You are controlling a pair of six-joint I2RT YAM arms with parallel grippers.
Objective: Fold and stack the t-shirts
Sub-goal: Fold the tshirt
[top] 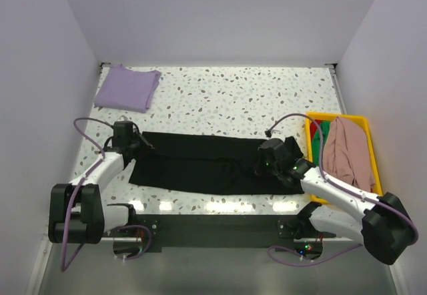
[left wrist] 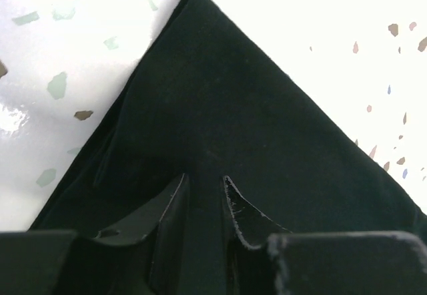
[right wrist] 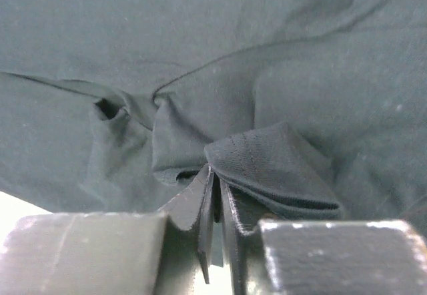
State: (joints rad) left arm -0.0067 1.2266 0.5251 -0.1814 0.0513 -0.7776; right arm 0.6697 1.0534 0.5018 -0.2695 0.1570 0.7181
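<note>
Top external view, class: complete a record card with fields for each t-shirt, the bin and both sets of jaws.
Black t-shirt: spread out across the near half of the table
Lavender t-shirt: folded, far left corner
Pink t-shirt: lying in the yellow bin, right side
Left jaws: slightly open over the black t-shirt's left end
Right jaws: shut on a bunched fold at its right end

Both your arms reach forward and low, the left gripper [top: 127, 137] slightly open just over the black t-shirt [top: 200, 163], the right gripper [top: 268, 161] angled inward toward it, fingers almost touching, clamping a fold.
</note>
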